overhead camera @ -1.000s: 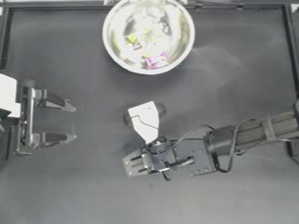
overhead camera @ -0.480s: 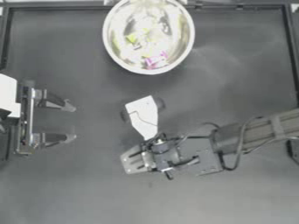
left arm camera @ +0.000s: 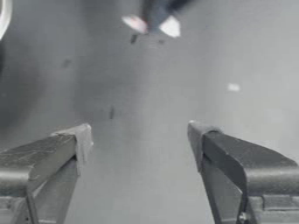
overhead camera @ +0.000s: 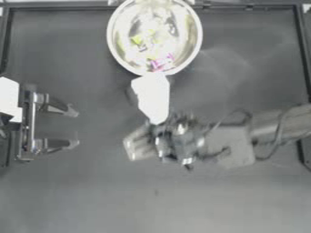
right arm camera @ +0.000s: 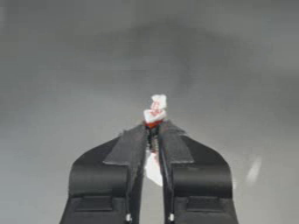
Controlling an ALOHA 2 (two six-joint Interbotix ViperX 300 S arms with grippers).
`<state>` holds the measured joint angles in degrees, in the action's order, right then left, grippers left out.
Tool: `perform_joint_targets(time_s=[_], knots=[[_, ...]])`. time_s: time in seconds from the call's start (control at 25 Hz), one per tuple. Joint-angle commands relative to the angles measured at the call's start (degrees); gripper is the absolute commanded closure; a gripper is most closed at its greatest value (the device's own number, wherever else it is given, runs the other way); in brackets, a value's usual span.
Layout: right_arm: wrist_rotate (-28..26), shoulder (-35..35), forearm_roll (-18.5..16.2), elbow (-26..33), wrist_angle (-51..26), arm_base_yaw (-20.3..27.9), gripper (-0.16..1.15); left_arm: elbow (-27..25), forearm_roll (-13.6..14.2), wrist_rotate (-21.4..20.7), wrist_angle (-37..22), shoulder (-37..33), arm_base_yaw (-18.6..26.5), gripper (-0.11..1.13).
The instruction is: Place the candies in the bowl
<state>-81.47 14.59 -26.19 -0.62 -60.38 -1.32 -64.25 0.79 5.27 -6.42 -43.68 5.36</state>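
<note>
Large round shiny silver bowl (overhead camera: 154,36) at twelve o'clock on the dark table (overhead camera: 79,191), close to the far edge. Inside it, small wrapped candies: a yellow-green oblong one (overhead camera: 139,41) toward the nine o'clock side of the inside, a pink-and-white one (overhead camera: 162,63) near the six o'clock rim; others too blurred to pick out.

Right gripper (right arm camera: 153,127) near the table's centre, at six o'clock from the bowl, on an arm reaching in from three o'clock. Jaws pressed nearly together, pinching a thin white candy with reddish marks (right arm camera: 155,109); wrapper's end sticking out past the fingertips, more of it showing between the jaws lower down. From above, gripper smeared, with a pale blurred patch just under the bowl's six o'clock rim; cannot tell whether it touches the rim.

Left gripper (overhead camera: 72,127) parked at nine o'clock, well apart from the bowl, jaws spread wide, nothing between them, only bare table.
</note>
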Motion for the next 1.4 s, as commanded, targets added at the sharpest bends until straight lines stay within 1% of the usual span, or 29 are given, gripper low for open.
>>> perform_joint_targets(time_s=[0.04, 0.28, 0.44, 0.6, 0.76, 0.96, 1.04, 1.08, 1.16, 1.32, 1.36, 1.4], knots=[[2.99, -2.90, -1.49, 0.88, 0.97, 3.34, 0.52, 1.14, 0.00, 0.18, 0.09, 1.41, 0.09, 0.04], [8.35, -3.16, -2.81, 0.97, 4.04, 9.40, 0.52, 0.88, -1.14, 0.18, 0.18, 2.29, 0.09, 0.04], [10.90, -3.16, -4.22, 0.62, 6.06, 13.97, 0.52, 0.88, -1.49, 0.18, 0.18, 2.29, 0.26, 0.04], [13.80, -3.08, -4.48, 0.53, 9.32, 18.28, 0.52, 1.14, -1.76, 0.18, 0.09, 2.29, 0.44, 0.04], [15.82, -2.46, -5.54, -0.09, 12.74, 22.32, 0.52, 1.14, -1.85, 0.18, 0.09, 2.37, 0.70, 0.04], [18.98, -0.79, -5.01, -1.41, 18.63, 26.28, 0.50, 1.14, -2.29, 0.18, -0.70, 2.46, 1.49, 0.04], [20.39, -0.26, -3.96, -1.67, 20.57, 27.42, 0.48, 1.23, -2.46, 0.18, -0.70, 2.55, 1.58, 0.04], [21.53, 0.00, -3.34, -1.76, 21.53, 27.86, 0.45, 1.14, -2.64, 0.26, -0.70, 2.55, 1.58, 0.04], [24.08, 0.35, -2.20, -1.93, 22.76, 28.30, 0.33, 1.23, -2.81, 0.26, -0.79, 2.46, 1.67, 0.04], [29.00, 0.70, 2.11, -1.49, 23.38, 28.83, 0.00, 1.58, -3.34, 0.26, -1.23, 2.55, 1.85, 0.04], [30.23, 0.70, 2.99, -1.41, 23.47, 28.74, -0.05, 1.76, -3.34, 0.26, -1.41, 2.64, 1.85, 0.04], [31.38, 0.62, 3.69, -1.23, 23.47, 28.74, -0.08, 1.85, -3.34, 0.26, -1.49, 2.64, 1.85, 0.04]])
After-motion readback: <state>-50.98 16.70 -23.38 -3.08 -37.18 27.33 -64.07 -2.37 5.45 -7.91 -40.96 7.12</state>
